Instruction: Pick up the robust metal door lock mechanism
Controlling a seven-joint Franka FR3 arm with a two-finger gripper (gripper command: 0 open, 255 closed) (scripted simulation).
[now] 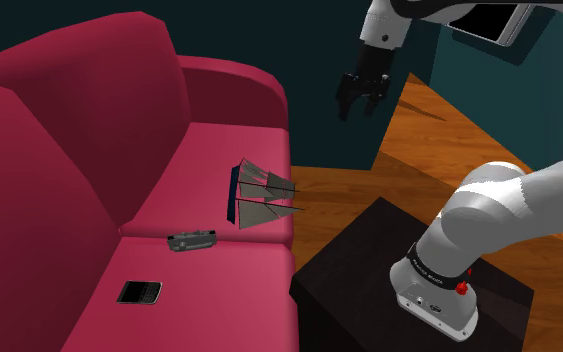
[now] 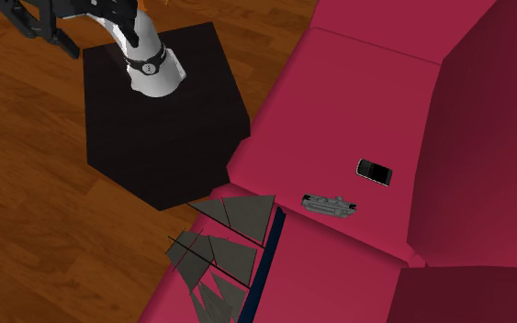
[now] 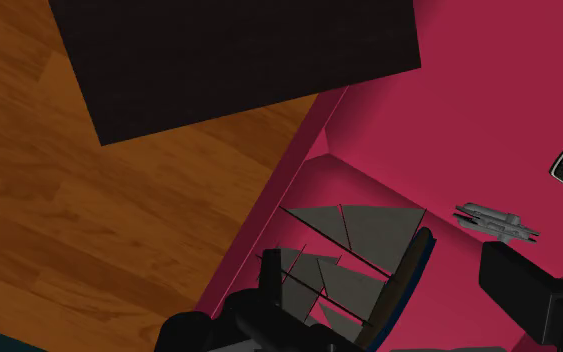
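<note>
Where it hangs in the air off the sofa's end, the all-black two-finger pincer (image 1: 359, 108) has its fingers standing apart, clasping nothing.

- Item 1: model sailing ship with grey sails and a dark blue hull (image 3: 359, 255), below the pincer in the wrist view, at the front edge of the seat.
- Item 2: small grey metal door lock mechanism (image 1: 191, 240), lying flat on the seat at the seam between two cushions, between the ship and item 3, well apart from the pincer.
- Item 3: small black phone (image 1: 139, 292), flat on the neighbouring cushion, near the lock.
- Item 4: crimson sofa (image 1: 69, 130), carrying items 1 to 3.
- Item 5: black box stand (image 2: 169, 138), against the sofa's front, on a brown wooden floor (image 2: 36, 220).
</note>
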